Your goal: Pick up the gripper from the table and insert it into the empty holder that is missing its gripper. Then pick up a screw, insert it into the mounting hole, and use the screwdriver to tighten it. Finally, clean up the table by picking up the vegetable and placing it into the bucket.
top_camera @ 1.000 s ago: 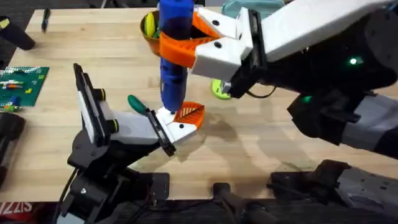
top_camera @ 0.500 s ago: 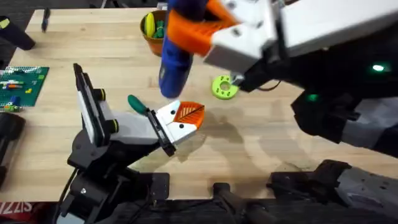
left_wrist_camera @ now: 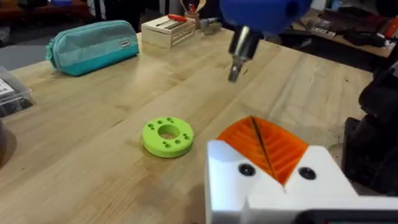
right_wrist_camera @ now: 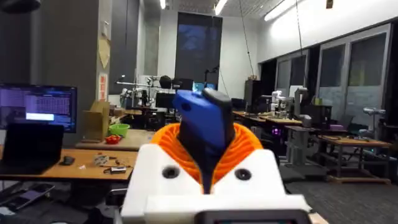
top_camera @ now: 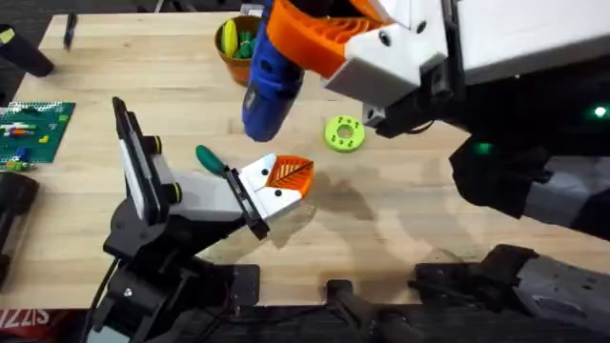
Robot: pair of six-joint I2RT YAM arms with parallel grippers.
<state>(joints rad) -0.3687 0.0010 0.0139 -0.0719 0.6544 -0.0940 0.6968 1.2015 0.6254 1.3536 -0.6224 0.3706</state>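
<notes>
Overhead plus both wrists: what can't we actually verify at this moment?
- Screw seating: the gripper in the holder shows two dark holes in the left wrist view; too small to tell if a screw is in.
- Bucket: overhead, partly covered by the screwdriver; its contents are unclear.
- Screwdriver's top end: overhead, behind the right gripper.

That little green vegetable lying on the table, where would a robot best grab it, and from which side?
Probably the green vegetable is best gripped across its green body, coming straight down from above. It lies flat on the table, and its far end is hidden from view by the left gripper, so only the other end can be seen.
</notes>
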